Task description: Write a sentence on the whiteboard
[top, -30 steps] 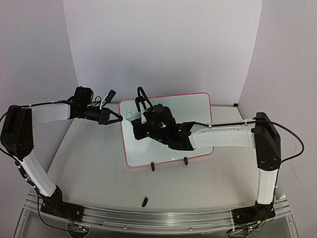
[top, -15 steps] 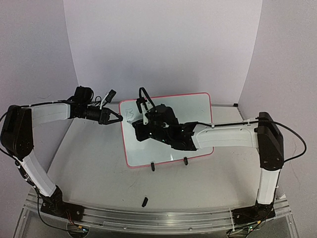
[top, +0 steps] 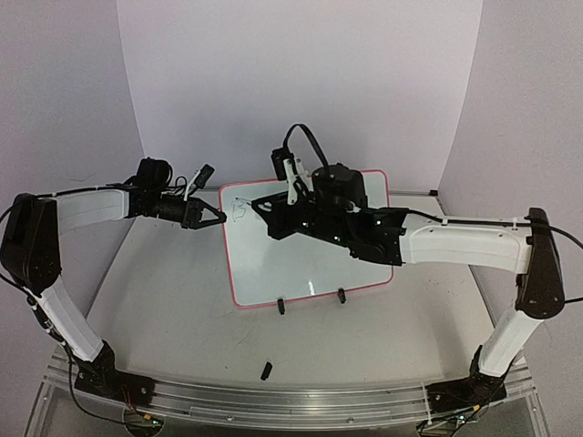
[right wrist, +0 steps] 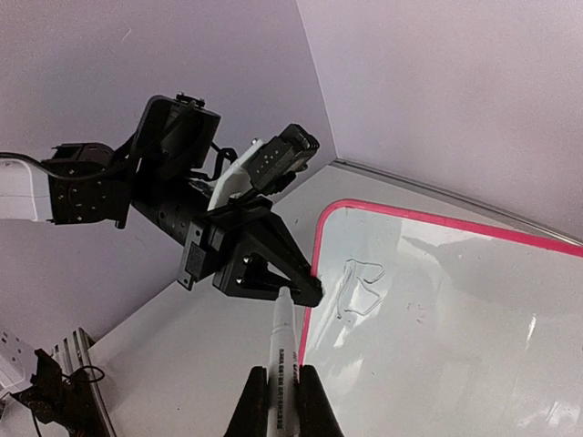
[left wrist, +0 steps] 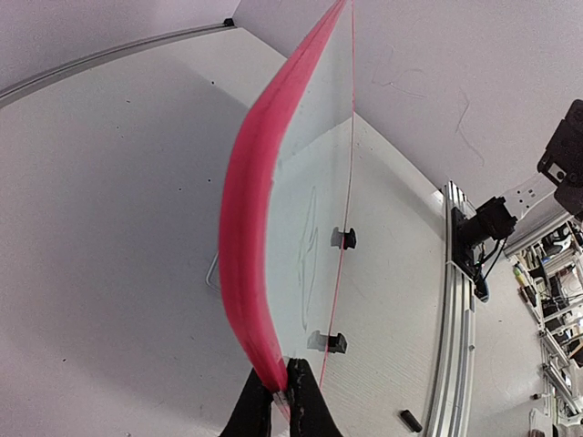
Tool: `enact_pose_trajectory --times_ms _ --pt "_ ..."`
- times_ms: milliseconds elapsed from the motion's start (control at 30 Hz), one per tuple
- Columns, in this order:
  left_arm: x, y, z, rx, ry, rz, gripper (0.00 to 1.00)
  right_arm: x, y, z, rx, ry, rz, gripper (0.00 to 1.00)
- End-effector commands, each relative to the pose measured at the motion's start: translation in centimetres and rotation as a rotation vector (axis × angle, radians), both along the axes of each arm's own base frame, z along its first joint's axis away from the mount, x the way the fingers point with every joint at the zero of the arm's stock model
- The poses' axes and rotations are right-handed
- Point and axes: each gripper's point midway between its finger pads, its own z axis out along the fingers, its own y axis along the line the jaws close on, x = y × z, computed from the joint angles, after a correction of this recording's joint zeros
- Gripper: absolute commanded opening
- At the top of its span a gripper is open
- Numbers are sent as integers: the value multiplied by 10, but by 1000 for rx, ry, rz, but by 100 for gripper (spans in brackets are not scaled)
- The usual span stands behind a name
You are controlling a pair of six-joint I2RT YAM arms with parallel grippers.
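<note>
The whiteboard, glossy white with a red-pink frame, stands tilted on two black clip feet. Of the sentence only a thin "B" shows, at the board's top left; it also shows in the right wrist view. My left gripper is shut on the board's left frame edge, which is clamped between the left gripper's fingertips. My right gripper is shut on a white marker. The marker's tip is held off the board, beside the left edge. In the top view the right gripper hovers over the board's upper left.
A small black marker cap lies on the table near the front rail; it also shows in the left wrist view. The aluminium rail runs along the near edge. Walls close the back and both sides.
My right arm has risen and swung up and back from the board face, lifting the marker off the surface. The left gripper and the board have not moved.
</note>
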Motion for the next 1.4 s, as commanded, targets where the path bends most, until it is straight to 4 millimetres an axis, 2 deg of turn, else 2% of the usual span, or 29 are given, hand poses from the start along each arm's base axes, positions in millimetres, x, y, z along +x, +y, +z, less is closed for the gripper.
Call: enact_pose_trajectory --times_ms 0,200,433,867,1100,1367 --pt "1 -3 16 41 -139 -11 0 3 -9 -15 -3 62 66 0" --pt "0 -4 15 51 -140 -12 0 19 -18 -32 23 112 84 0" --pt "1 -5 16 63 -143 -7 0 33 -17 -38 19 91 45 0" --pt "1 -7 13 64 -134 -15 0 52 -11 -45 -14 47 -11 0" --pt "1 -7 11 65 -131 -17 0 59 -7 -42 -7 27 -27 0" --pt "0 -8 12 64 -133 -20 0 68 -7 -49 -24 29 -70 0"
